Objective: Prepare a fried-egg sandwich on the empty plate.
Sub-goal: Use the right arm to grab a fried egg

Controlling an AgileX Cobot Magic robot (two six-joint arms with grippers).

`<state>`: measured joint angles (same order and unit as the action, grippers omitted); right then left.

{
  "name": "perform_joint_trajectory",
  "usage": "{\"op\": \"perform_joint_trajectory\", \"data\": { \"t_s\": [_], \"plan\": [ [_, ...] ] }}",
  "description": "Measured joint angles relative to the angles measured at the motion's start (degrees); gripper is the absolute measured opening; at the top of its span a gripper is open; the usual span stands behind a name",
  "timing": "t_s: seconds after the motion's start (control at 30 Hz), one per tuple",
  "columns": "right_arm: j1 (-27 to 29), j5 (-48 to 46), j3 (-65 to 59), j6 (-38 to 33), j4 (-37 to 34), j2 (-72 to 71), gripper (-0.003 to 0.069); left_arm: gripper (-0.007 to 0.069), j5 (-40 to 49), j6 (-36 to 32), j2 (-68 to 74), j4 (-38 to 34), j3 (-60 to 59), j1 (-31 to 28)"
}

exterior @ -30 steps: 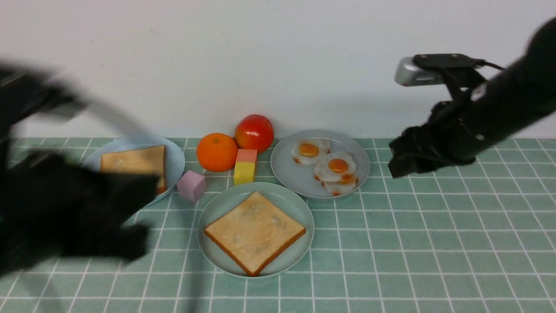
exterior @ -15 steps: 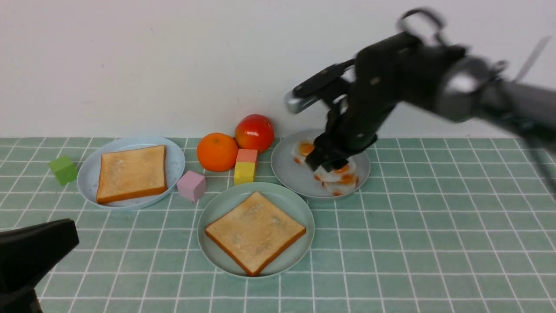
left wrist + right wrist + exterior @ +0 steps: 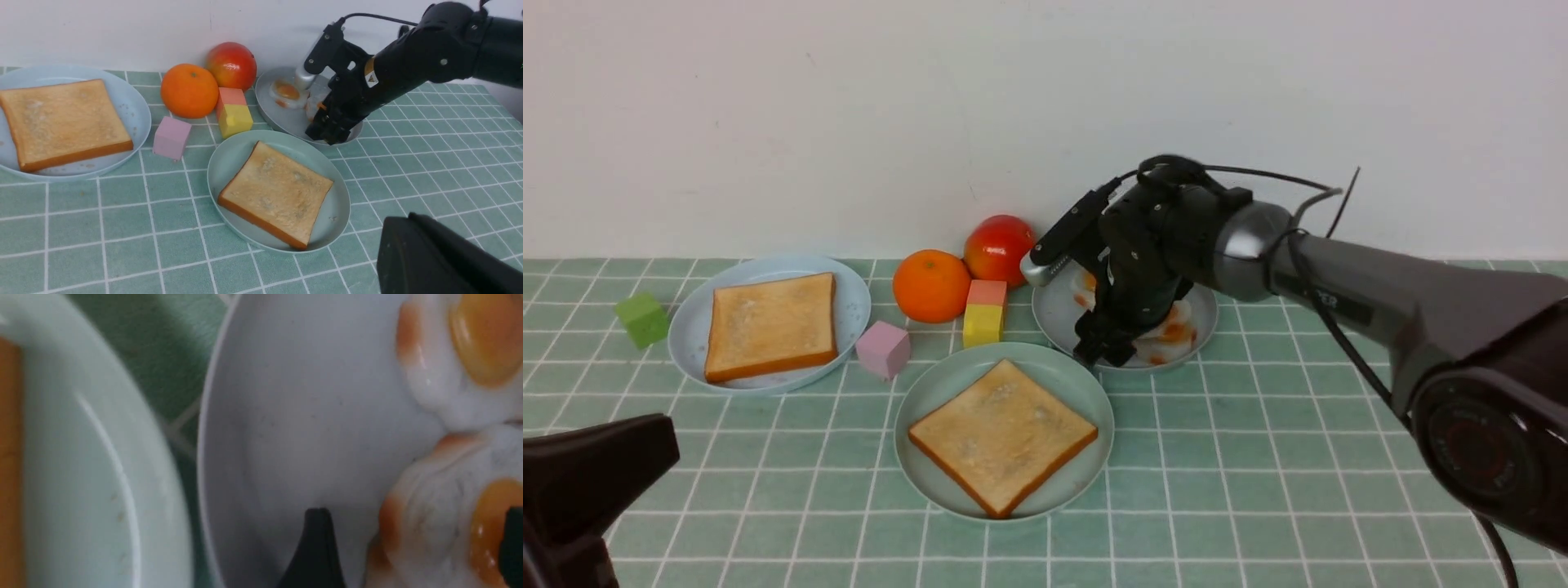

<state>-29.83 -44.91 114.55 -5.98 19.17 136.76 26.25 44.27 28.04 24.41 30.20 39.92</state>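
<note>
Straddling a fried egg [image 3: 441,506], jaws parted, the right gripper [image 3: 1107,353] sits at one o'clock of the mint-green plate [image 3: 938,394], which holds only the bottom toast [image 3: 1001,433].

The right arm [image 3: 1380,286] extends from the right, stretched long, with its wrist bent down over the grey plate [image 3: 1055,322]. The right gripper [image 3: 1104,349] points down at that plate's near edge, its fingers [image 3: 316,547] spread wide apart. The left gripper [image 3: 596,461] sits high, well apart from the plate, nearer and to the left. Its jaws are shut.
</note>
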Motion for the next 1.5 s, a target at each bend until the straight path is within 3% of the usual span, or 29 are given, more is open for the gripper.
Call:
{"op": "perform_joint_trajectory", "data": {
  "t_s": [0.47,0.63,0.9,1.07,1.2,1.5],
  "plan": [
    [0.0,1.5,0.3,3.4,4.2,1.0,0.0566,-0.0013,0.0,0.1,0.0,0.2,0.0,0.0],
    [-0.1,2.0,0.7,3.4,5.0,1.5,0.0529,-0.0013,0.0,0.1,0.0,0.3,0.0,0.0],
    [-0.6,1.8,0.7,3.4,6.5,1.9,0.0237,-0.0013,0.0,0.1,0.0,0.4,0.0,0.0],
    [-2.2,0.3,0.7,3.2,10.2,2.1,0.0185,-0.0013,-0.1,0.1,0.0,0.4,0.0,0.0],
    [-4.1,-2.0,1.1,3.1,14.2,2.1,0.0071,-0.0013,-0.1,0.1,0.0,0.4,0.0,0.0],
    [-6.8,-5.8,1.1,3.1,15.0,-1.3,0.0052,-0.0013,0.4,0.1,0.0,0.4,0.0,0.0]
  ]
}}
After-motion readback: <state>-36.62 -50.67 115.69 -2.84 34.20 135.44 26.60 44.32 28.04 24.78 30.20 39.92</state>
